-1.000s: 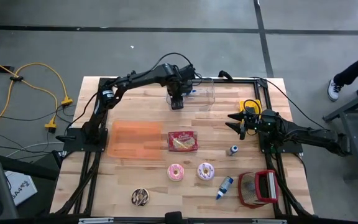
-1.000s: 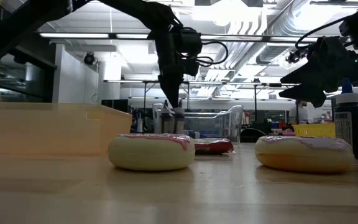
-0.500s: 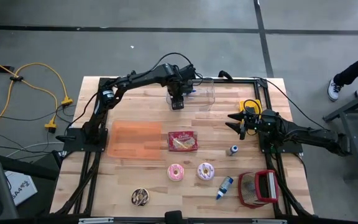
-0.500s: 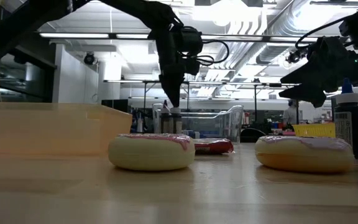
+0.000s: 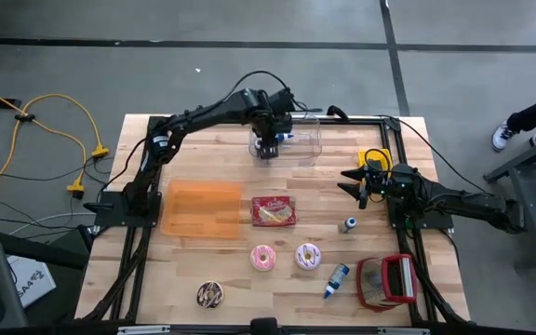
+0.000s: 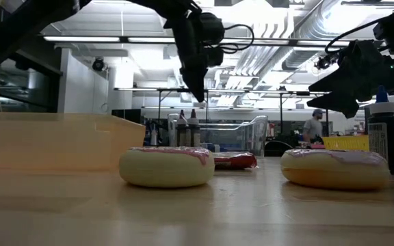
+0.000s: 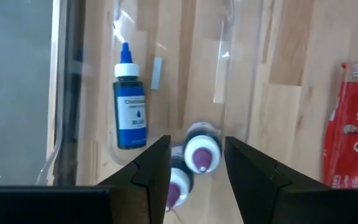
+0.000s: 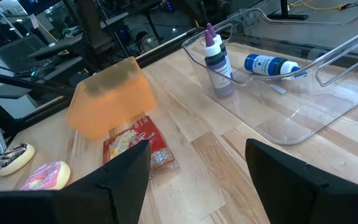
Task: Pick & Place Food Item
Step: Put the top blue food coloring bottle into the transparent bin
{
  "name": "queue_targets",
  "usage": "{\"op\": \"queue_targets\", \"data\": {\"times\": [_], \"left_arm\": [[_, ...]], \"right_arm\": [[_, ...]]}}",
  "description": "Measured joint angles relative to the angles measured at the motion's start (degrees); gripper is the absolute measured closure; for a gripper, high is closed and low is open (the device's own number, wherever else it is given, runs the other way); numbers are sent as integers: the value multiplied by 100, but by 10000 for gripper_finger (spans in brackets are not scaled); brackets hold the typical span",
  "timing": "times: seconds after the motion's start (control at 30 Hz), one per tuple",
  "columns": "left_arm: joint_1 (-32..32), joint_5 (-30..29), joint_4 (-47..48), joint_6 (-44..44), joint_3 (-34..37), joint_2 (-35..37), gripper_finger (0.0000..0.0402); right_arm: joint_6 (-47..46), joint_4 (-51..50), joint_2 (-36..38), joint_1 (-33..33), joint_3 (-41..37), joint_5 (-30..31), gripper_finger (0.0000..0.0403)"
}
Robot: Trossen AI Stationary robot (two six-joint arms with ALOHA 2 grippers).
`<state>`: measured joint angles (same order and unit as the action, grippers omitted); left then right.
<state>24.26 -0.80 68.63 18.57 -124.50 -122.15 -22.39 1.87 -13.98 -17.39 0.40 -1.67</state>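
My left tool [image 7: 196, 163] hangs released, empty, over two round-capped purple bottles [image 7: 202, 147] standing in the clear plastic bin [image 5: 298, 140]; a flat blue bottle [image 7: 130, 107] lies beside them.

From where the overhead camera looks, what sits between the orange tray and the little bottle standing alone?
In the high view, the red popcorn packet lies between the orange tray and the small upright bottle.

Robotics lab or workshop: concrete floor [image 5: 54, 56], exposed ceiling ducts [image 6: 272, 48], workbenches behind, yellow cable [image 5: 59, 121] at nine o'clock.
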Motion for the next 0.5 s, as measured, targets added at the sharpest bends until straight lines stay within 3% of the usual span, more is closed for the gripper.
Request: {"op": "queue_targets", "data": {"times": [0.13,0.3,0.5], "left_arm": [[-54,30,22,3,1,0,260],[-20,574,403,149,1,114,260],[-9,622,753,59,1,319,260]], "right_arm": [[-1,0,0,0,0,0,152],[-2,0,0,2,0,0,152],[-2,-2,0,1,0,0,152]]}}
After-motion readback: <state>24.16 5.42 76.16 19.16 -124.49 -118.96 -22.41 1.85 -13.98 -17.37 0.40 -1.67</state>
